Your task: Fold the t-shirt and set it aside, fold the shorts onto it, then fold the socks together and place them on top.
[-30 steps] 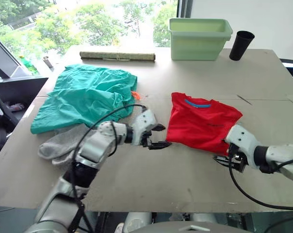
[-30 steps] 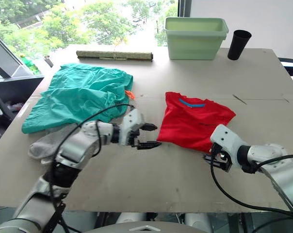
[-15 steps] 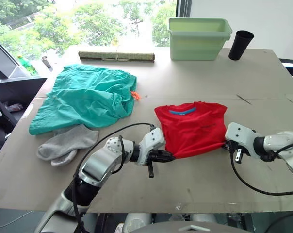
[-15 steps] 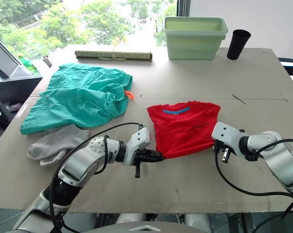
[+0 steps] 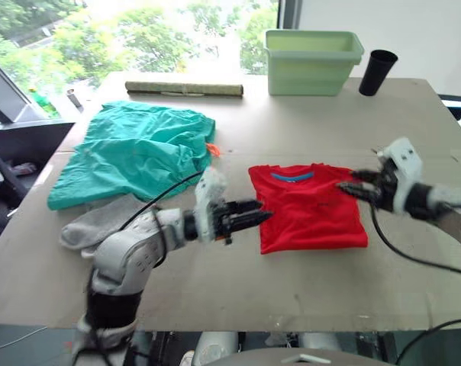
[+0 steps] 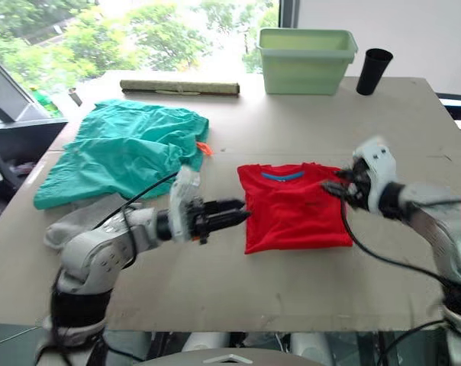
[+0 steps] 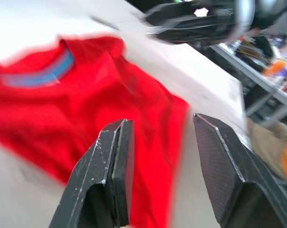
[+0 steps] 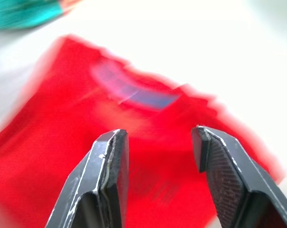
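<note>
T-shirt (image 5: 311, 207): folded flat on worktop (image 5: 291, 282)
Left hand (image 5: 255, 215): open, empty, beside it
Right hand (image 5: 351, 185): open, empty, over its edge

The folded t-shirt (image 5: 310, 207) lies flat on the table (image 5: 291, 290), right of centre, with the shorts (image 5: 136, 149) to its left and the socks (image 5: 93, 226) just near of them at the table's left edge. The left gripper (image 5: 255, 216) is at the t-shirt's left edge, the right gripper (image 5: 351, 185) above its far right corner. Along the far side stand a rolled mat (image 5: 184, 88), a tub (image 5: 312, 61) and, rightmost, a cup (image 5: 377, 72).
</note>
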### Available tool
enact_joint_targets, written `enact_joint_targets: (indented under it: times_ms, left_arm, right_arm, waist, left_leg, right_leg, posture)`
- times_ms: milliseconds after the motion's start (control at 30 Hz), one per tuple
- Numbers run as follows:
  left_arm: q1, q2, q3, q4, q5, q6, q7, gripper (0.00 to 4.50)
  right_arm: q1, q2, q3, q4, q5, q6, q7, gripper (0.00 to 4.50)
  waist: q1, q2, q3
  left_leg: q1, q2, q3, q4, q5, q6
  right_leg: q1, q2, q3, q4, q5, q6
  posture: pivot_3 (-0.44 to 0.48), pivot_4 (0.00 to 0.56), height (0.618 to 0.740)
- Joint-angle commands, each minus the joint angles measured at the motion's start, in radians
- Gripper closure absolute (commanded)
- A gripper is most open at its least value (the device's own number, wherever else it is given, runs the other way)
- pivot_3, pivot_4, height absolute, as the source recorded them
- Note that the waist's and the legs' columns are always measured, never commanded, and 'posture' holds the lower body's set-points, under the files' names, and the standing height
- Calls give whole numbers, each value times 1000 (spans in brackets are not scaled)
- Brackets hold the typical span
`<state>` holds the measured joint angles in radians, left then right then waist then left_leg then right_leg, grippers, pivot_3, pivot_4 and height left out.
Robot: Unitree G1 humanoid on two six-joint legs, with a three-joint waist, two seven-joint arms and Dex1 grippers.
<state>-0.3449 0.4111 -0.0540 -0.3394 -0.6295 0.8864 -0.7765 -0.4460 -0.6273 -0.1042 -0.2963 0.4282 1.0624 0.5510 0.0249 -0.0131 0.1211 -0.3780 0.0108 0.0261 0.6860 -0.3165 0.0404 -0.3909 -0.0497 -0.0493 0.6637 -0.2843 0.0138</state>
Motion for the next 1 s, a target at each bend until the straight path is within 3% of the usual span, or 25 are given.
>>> enact_joint_targets:
  times_ms: [33, 100, 167, 233, 367, 600, 667, 800, 867, 1000]
  left_arm:
    - [-89, -125, -115, 197, 173, -137, 142, 2179]
    - [-112, -199, -140, 294, 238, -195, 211, 2703]
    - [-135, -263, -160, 382, 290, -250, 263, 3405]
    - [-158, -314, -165, 476, 342, -306, 318, 4468]
    - [-177, -380, -104, 636, 405, -396, 454, 4468]
    - [-109, -382, -89, 563, 396, -474, 423, 4468]
    - [-99, -385, -70, 525, 372, -507, 404, 4468]
    - [-55, -352, -62, 355, 242, -427, 264, 4500]
    - [-52, -337, -83, 351, 231, -383, 233, 4500]
    - [-74, -332, -123, 424, 286, -356, 244, 4500]
  right_arm:
    - [-97, 68, 84, 225, -94, -45, -80, 3551]
    - [-130, 101, 108, 304, -119, -66, -97, 4500]
    - [-143, 124, 117, 348, -145, -89, -123, 4500]
    - [-141, 145, 119, 378, -171, -123, -154, 4500]
    - [-125, 201, 91, 447, -235, -326, -243, 4500]
    - [-90, 204, 116, 434, -259, -480, -177, 4500]
    - [-59, 180, 105, 358, -247, -446, -156, 4500]
    - [159, 107, 25, -100, -34, -230, -39, 3143]
    - [272, 86, 40, -225, -7, -198, -28, 3143]
    - [411, 73, 47, -295, -19, -156, -69, 3143]
  waist:
    - [2, 0, 0]
    - [-3, 0, 0]
    - [-13, 0, 0]
    - [-15, 0, 0]
    - [-14, 0, 0]
    - [-18, 1, -1]
    - [-17, 1, -1]
    - [-10, 3, 0]
    - [-9, 3, -1]
    - [-8, 3, -1]
  left_leg:
    - [0, -1, 0, 1, 0, 0]
    - [-3, -2, -1, 1, 0, 0]
    - [-4, -3, -1, 0, 0, 0]
    - [-6, -3, -2, -2, 0, 0]
    - [-4, -2, -2, 0, 0, 0]
    - [2, -2, -1, 0, 1, -1]
    - [1, -2, -1, 0, 1, -2]
    - [-5, -1, -2, 0, 2, -2]
    - [-6, 0, -4, 0, 2, -2]
    - [-3, -2, -4, 0, 1, -1]
  right_leg:
    - [0, 0, 0, -1, 0, 0]
    - [-1, 1, 3, 0, 0, 1]
    - [-2, 1, 4, 1, 0, 1]
    - [-3, 0, 4, 0, 0, 2]
    - [-2, -1, 4, -2, -1, 4]
    - [-1, -1, 7, 5, -1, 5]
    - [-2, -1, 7, 4, -1, 5]
    - [-5, 0, 6, 0, -1, 5]
    - [-5, 0, 6, -1, -1, 5]
    - [-2, -1, 7, -1, -1, 5]
  posture:
    - [0, 150, 740]
    - [0, 150, 740]
    - [0, 150, 740]
    - [0, 150, 740]
    - [0, 150, 740]
    - [0, 150, 740]
    - [0, 150, 740]
    - [0, 150, 740]
    - [0, 150, 740]
    - [0, 150, 740]
